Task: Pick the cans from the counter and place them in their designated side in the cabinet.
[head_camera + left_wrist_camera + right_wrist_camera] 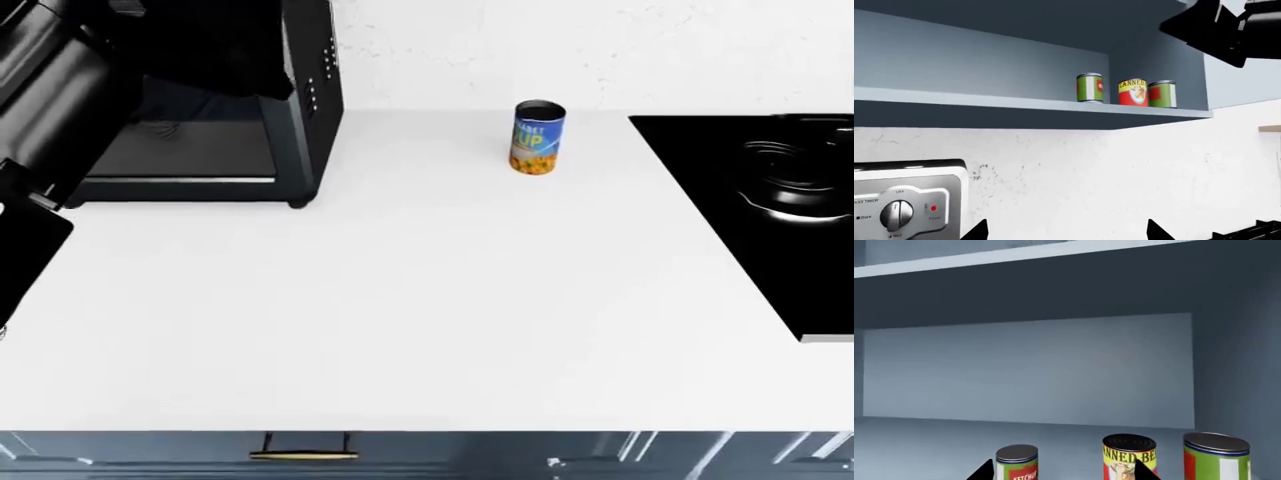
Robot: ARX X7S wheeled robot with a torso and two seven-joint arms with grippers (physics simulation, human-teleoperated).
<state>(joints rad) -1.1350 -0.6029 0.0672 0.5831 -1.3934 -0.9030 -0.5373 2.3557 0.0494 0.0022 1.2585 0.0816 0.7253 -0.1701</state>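
One blue-and-yellow can (537, 138) stands on the tabletop (400, 300), near the black hob (761, 210). Both grippers show open, empty fingers (984, 471); lower one around this can squarely before closing.

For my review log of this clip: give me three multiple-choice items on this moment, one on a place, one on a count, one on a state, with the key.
1. Where does the blue-and-yellow can stand?
A. On the counter near the back wall, between the black appliance and the hob
B. On the hob
C. In the cabinet

2. How many cans show in the cabinet?
A. One
B. Three
C. Five

3. How do the cans in the cabinet stand?
A. Stacked
B. On their sides
C. Upright

Key: 1 A, the blue-and-yellow can stands on the counter, between the black appliance and the hob. 2 B, the left wrist view shows a green can, a red-and-yellow can and another green can on the cabinet shelf. 3 C, all three rest on their bases, side by side.
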